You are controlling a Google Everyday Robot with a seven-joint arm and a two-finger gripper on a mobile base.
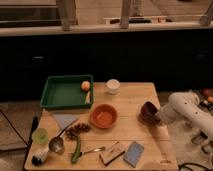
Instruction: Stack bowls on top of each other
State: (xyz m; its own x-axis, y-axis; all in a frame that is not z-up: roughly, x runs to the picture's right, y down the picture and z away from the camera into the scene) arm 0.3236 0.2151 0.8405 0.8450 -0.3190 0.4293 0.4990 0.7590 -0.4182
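The wide shallow orange bowl (pixel 104 116) sits upright near the middle of the wooden table (pixel 135 97). The dark maroon-brown bowl (pixel 148 112) is at the table's right edge, tilted on its side with its opening facing up and towards the back right. My gripper (pixel 156 116) is at the end of the white arm (pixel 187 109) coming in from the right, and it sits right against the maroon bowl's right side. The two bowls are apart, about a bowl's width between them.
A green tray (pixel 62 92) with an orange fruit (pixel 85 85) is at the back left. A small white cup (pixel 113 86) stands behind the orange bowl. A ladle (pixel 57 144), a green cucumber (pixel 76 150), a blue sponge (pixel 133 153) and a box (pixel 112 152) lie along the front.
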